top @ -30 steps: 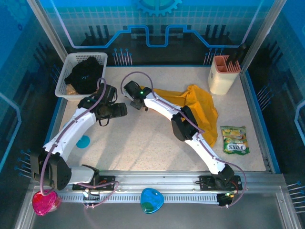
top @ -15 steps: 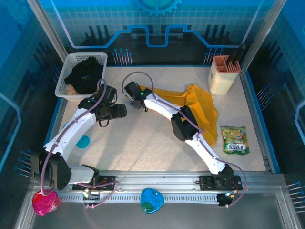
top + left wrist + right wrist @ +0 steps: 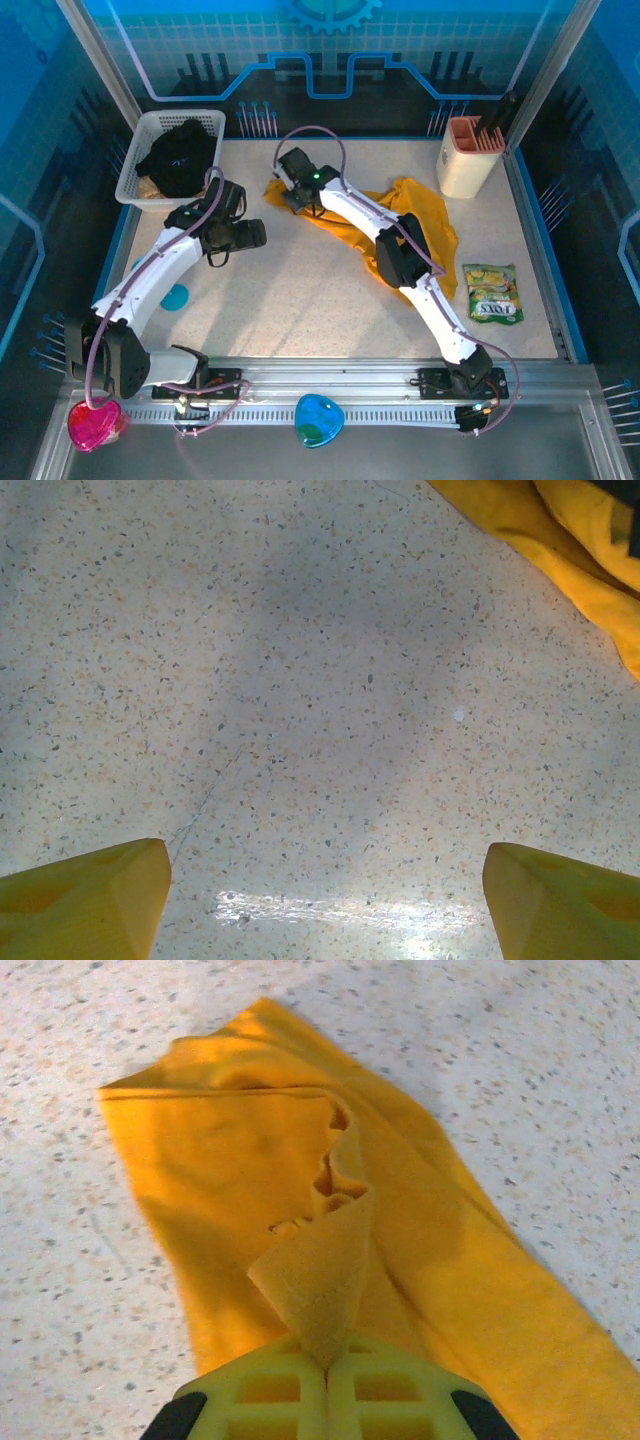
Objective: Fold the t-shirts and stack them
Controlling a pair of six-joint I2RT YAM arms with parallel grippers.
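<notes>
The golden-yellow t-shirt (image 3: 425, 225) lies crumpled across the middle and right of the table. My right gripper (image 3: 291, 196) is at its left end. In the right wrist view the jaws (image 3: 327, 1365) are shut on a pinched fold of the yellow cloth (image 3: 230, 1170), which rises to the fingertips. The black t-shirt (image 3: 180, 155) is bundled in the white mesh basket (image 3: 135, 170) at the back left. My left gripper (image 3: 255, 233) hovers left of the yellow shirt, open over bare tabletop (image 3: 325, 900), with the shirt's edge (image 3: 570, 540) ahead to its right.
A beige holder with dark utensils (image 3: 470, 155) stands at the back right. A green snack packet (image 3: 493, 293) lies near the right edge. A blue disc (image 3: 175, 297) sits under the left arm. A blue piece (image 3: 318, 420) and a pink heart (image 3: 93, 423) rest at the front rail.
My right gripper has shut on the yellow shirt's left end and moved slightly back and up, pulling the cloth up with it. The left arm has stayed still.
</notes>
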